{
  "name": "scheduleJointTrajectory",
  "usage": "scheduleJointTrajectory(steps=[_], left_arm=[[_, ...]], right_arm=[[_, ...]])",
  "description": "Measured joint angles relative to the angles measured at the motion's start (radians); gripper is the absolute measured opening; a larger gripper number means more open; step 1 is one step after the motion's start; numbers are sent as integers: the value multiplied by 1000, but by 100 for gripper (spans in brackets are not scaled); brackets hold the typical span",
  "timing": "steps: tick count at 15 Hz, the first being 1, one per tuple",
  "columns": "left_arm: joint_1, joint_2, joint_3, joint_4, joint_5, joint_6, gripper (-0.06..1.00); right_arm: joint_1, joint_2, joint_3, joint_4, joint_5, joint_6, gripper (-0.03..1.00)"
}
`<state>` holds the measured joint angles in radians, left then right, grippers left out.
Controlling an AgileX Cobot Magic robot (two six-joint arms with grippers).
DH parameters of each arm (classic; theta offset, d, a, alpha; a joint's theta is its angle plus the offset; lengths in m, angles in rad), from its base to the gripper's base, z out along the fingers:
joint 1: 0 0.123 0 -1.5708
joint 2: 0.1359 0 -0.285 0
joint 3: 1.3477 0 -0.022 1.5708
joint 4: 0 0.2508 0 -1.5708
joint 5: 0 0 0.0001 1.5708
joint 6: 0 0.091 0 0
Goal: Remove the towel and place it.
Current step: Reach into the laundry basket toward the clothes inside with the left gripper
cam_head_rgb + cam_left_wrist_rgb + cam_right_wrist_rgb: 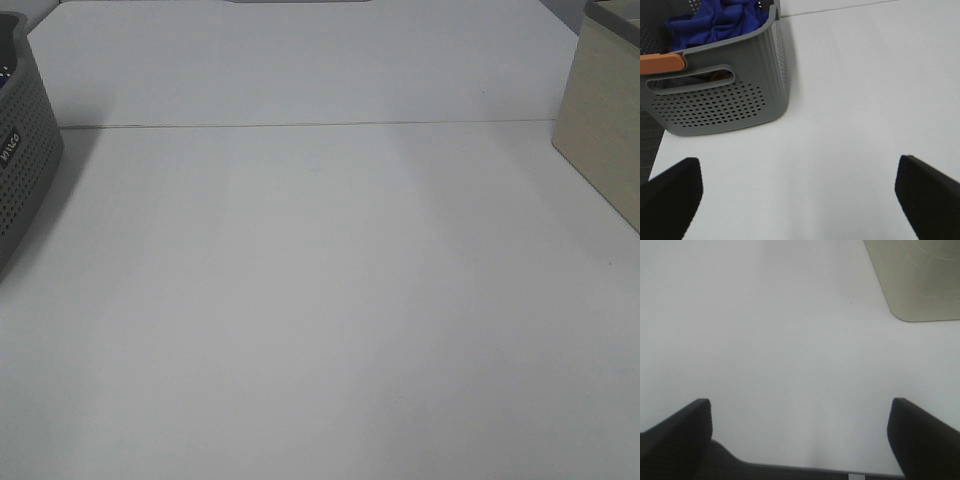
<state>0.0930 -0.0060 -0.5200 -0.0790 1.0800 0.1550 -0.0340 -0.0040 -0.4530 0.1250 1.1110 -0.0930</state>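
**Towel not yet out of the basket; both arms empty**

From the high camera, I am looking at a bare white counter (pixel 320 300) with a grey perforated basket (pixel 25 160) at one edge and a beige box (pixel 600 130) at the other. Neither arm is showing here, and I am not making out the towel from this angle.

Through the left wrist camera, I am seeing the towel (pixel 715 22) bunched up inside the basket, ahead of the left fingers (pixel 670 195) and out beyond one of them, well apart from both. Those fingers are standing spread wide with only counter between them. An orange piece (pixel 660 63) is sitting on the basket's rim. The cloth is crumpled in folds, so I am finding no long axis and cannot tell which way it is pointing.

Through the right wrist camera, the right fingers (pixel 675 430) are also spread, gripping nothing, with the box ahead of them.

I am judging the task unstarted: reaching, grasping, lifting out and placing all remain.
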Motion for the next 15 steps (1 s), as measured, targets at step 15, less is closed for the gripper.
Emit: scheduleJointTrajectory(steps=[15], left_arm=[[0,723,-490,38,30,470,99]], right_arm=[[0,0,0,1,0,0,92]])
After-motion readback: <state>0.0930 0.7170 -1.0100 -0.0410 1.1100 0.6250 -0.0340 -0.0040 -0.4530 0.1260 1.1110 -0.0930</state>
